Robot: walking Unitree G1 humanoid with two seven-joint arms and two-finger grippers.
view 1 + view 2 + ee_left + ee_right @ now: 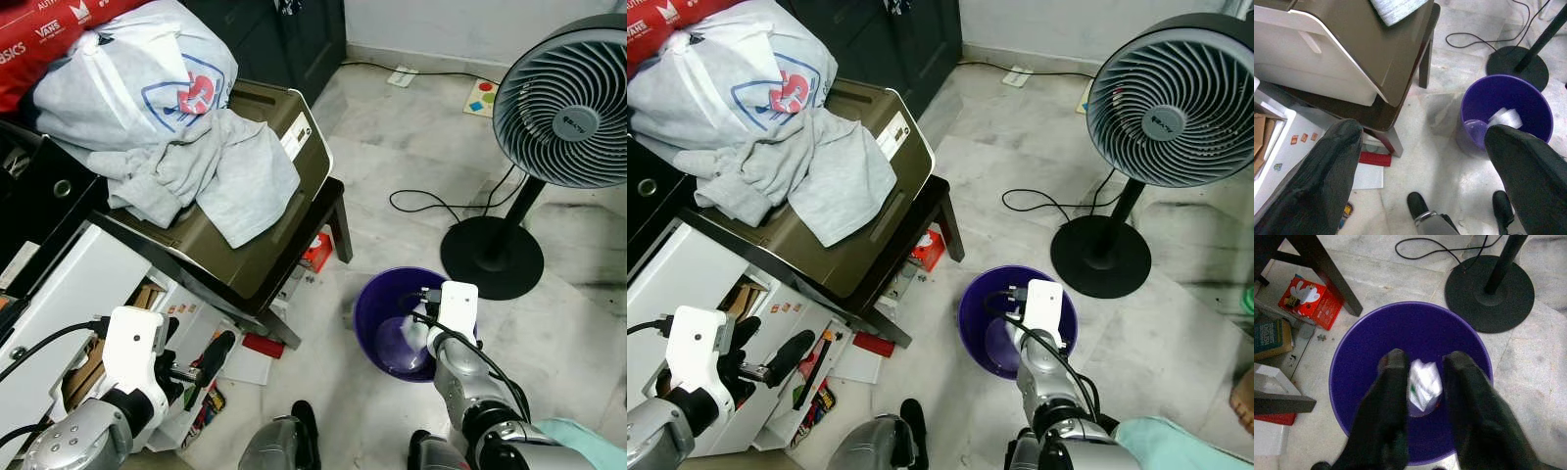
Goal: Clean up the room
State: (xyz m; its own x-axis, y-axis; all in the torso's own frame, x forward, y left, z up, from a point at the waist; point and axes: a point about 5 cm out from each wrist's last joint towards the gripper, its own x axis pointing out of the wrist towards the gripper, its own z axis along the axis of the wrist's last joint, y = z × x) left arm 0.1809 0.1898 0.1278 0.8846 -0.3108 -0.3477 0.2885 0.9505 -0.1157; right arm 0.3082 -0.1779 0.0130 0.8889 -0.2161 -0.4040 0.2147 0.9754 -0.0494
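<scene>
Right tool point(1422, 387): poised over the purple bin point(377, 294) at 5 o'clock of the head view, fingers point(1386, 406) spread, nothing pinched. White crumpled paper point(1422, 384) is dropping into the bin, seen between the fingers.

Left tool point(1420, 161): held low at 7 o'clock, fingers point(1327, 171) spread wide, empty, aimed at floor between cabinet and bin.

Grey clothes point(196, 162) and bag point(127, 78): heaped on an olive case point(284, 186) on a dark counter point(333, 211), 10 o'clock.

Fan point(563, 108): 2 o'clock, base beside the bin, right edge cut off.

Red box point(1308, 301): under the counter, partly hidden by its leg.
</scene>
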